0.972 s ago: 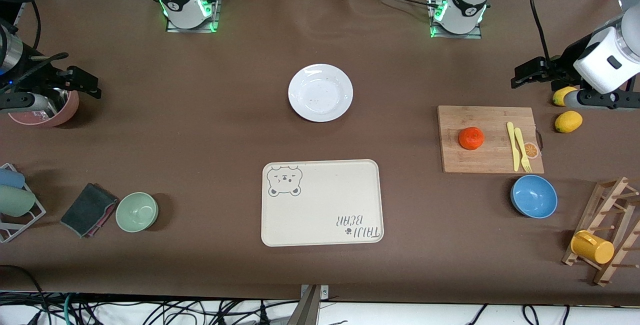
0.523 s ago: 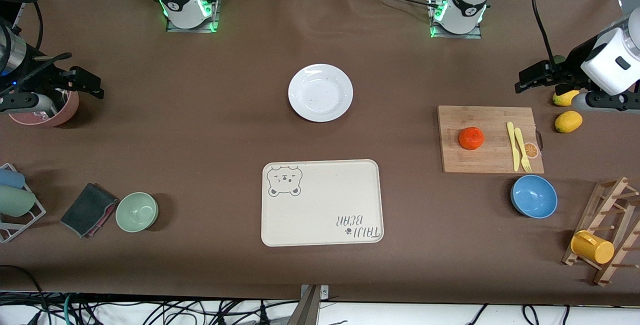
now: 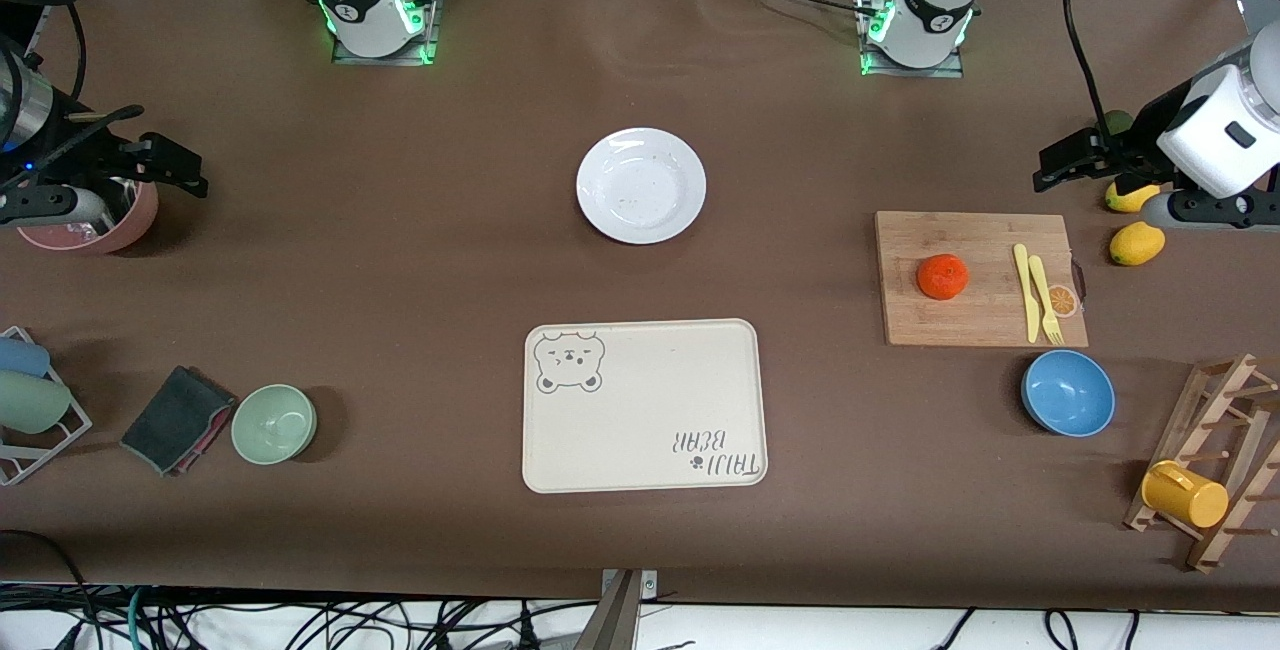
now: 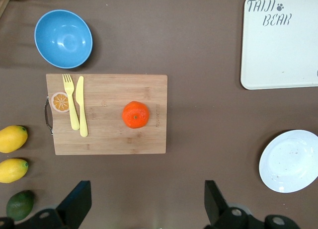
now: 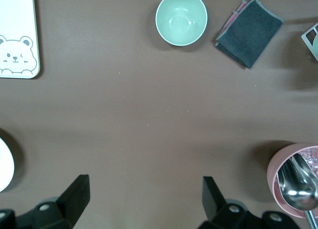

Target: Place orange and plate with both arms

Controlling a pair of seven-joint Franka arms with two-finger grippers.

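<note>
1. Counts: 1 orange (image 3: 942,276), 1 plate (image 3: 641,185), 1 tray (image 3: 643,406), 1 board (image 3: 980,278), 2 lemons (image 3: 1136,243), 1 lime (image 4: 20,205), 3 bowls: blue (image 3: 1068,393), green (image 3: 274,423), pink (image 3: 95,220).
2. Also 1 knife (image 3: 1025,292) + 1 fork (image 3: 1046,299), both yellow, side by side on the board; 1 dark cloth (image 3: 178,419) just beside the green bowl; 1 yellow mug (image 3: 1184,495) on a wood rack (image 3: 1215,460) at the near corner, left arm's end.
3. Orange: on the board, apart from the knife, toward the left arm's end of the desk (image 3: 400,260). Nothing touches it.
4. Plate: bare, mid-desk, closer to the base edge than the tray is; well apart from the orange. Tray nearer the front edge, also bare.
5. Left gripper (image 4: 145,204): up in the air at the desk's left-arm end, over the brown top between the board and the base edge, near the lemons. Fingers (image 4: 77,201) wide apart, holding nothing, touching nothing.
6. Right gripper (image 5: 141,201): up over the desk's right-arm end, by the pink bowl, which has a metal spoon (image 5: 299,182) in it. Fingers (image 5: 75,196) wide apart, holding nothing.
7. Blue bowl: just beside the board's near edge. Lime sits by the lemons, at the left arm's end edge.
</note>
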